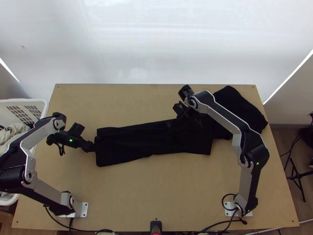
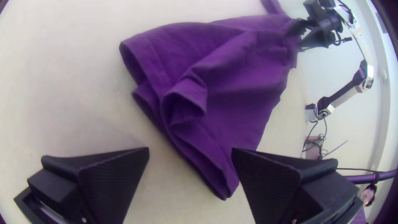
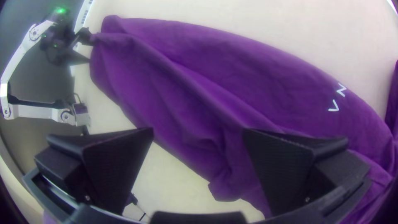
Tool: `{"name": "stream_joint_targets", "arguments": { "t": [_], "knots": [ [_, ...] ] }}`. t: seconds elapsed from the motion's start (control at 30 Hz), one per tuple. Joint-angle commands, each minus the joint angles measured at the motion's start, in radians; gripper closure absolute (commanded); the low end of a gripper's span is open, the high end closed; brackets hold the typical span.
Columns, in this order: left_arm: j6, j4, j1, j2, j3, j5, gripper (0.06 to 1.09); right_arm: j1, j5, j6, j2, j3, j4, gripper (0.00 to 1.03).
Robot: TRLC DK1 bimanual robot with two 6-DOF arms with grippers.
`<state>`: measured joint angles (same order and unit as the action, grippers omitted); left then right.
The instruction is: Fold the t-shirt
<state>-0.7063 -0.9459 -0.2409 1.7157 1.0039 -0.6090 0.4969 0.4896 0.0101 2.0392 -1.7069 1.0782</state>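
In the top view, the t-shirt [image 1: 127,145] lies as a long, folded strip across the wooden table [image 1: 156,192], its wider far end to the right, partly behind the right arm [image 1: 227,118]. The left gripper [image 1: 90,146] is at the shirt's left end, and a white basket [image 1: 24,101] stands beyond that same end. The right gripper [image 1: 172,125] is over the shirt's middle. In the left wrist view, the left gripper [image 2: 190,151] has its fingers wide apart beside the shirt's loosely layered edge. In the right wrist view, the right gripper [image 3: 198,129] is likewise spread wide, above creased cloth with pale print.
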Motion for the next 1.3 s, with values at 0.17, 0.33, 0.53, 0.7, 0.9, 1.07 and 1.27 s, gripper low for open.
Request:
{"name": "stream_joint_targets", "arguments": {
  "t": [0.17, 0.33, 0.53, 0.7, 0.9, 1.07, 1.27],
  "knots": [
    [0.059, 0.067, 0.097, 0.073, 0.002, -0.023, 0.1, -0.02, 0.0, 0.002, -0.03, 0.01, 0.0, 0.04],
    [0.094, 0.073, 0.138, 0.091, 0.019, -0.113, 0.1, -0.034, 0.0, 0.001, -0.039, 0.013, 0.0, 0.04],
    [0.137, 0.153, 0.192, 0.058, -0.014, -0.129, 0.1, -0.057, 0.0, 0.001, -0.054, 0.023, 0.0, 0.04],
    [0.174, 0.305, 0.209, -0.027, -0.076, -0.026, 1.05, -0.083, 0.0, 0.001, -0.068, 0.026, 0.0, 0.04],
    [0.093, 0.274, 0.107, -0.084, -0.085, 0.043, 1.05, -0.144, 0.0, 0.002, -0.123, 0.033, 0.011, 0.04],
    [-0.137, 0.099, -0.17, -0.021, 0.013, 0.046, 1.05, -0.23, 0.004, -0.009, -0.197, 0.087, 0.003, 0.04],
    [-0.237, 0.01, -0.39, 0.045, 0.167, 0.057, 1.05, -0.319, 0.017, -0.027, -0.26, 0.176, -0.023, 0.04]
  ]
}}
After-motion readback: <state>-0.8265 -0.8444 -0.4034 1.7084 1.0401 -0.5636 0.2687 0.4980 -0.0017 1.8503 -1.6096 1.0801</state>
